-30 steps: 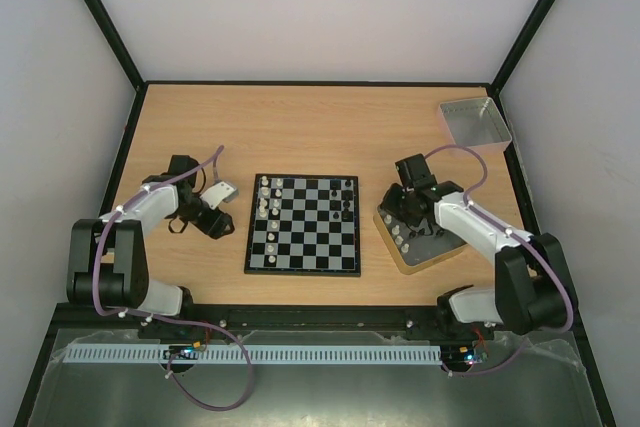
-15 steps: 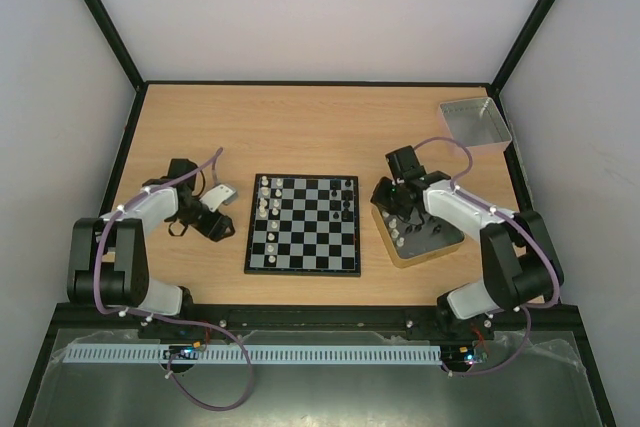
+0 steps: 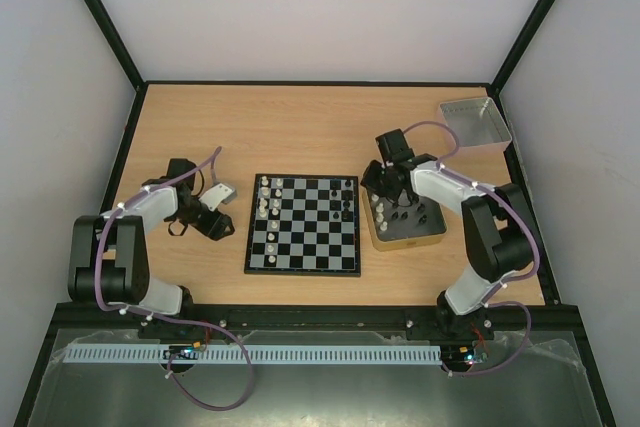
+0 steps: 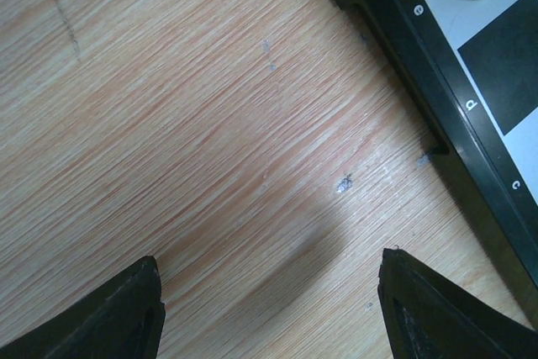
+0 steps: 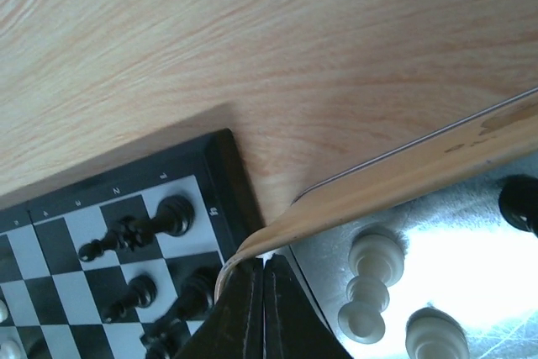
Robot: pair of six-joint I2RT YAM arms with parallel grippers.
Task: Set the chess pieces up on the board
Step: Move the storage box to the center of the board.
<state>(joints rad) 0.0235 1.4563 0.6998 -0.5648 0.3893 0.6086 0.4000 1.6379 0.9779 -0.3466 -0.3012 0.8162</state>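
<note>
Plainly, there is one board (image 3: 310, 237); one gold tin (image 3: 410, 243); one grey tray (image 3: 476, 122).

The left arm (image 3: 150, 202) and right arm (image 3: 445, 185) are each built from white link shells alternating with black cylindrical joint housings. A purple cable (image 3: 430, 125) runs in loose loops along each arm down to its base. Both bases mount on a black rail (image 3: 310, 319) at the near edge. The left gripper (image 4: 269, 317) and right gripper (image 5: 265, 292) carry matte black fingers (image 4: 118, 313).
</note>
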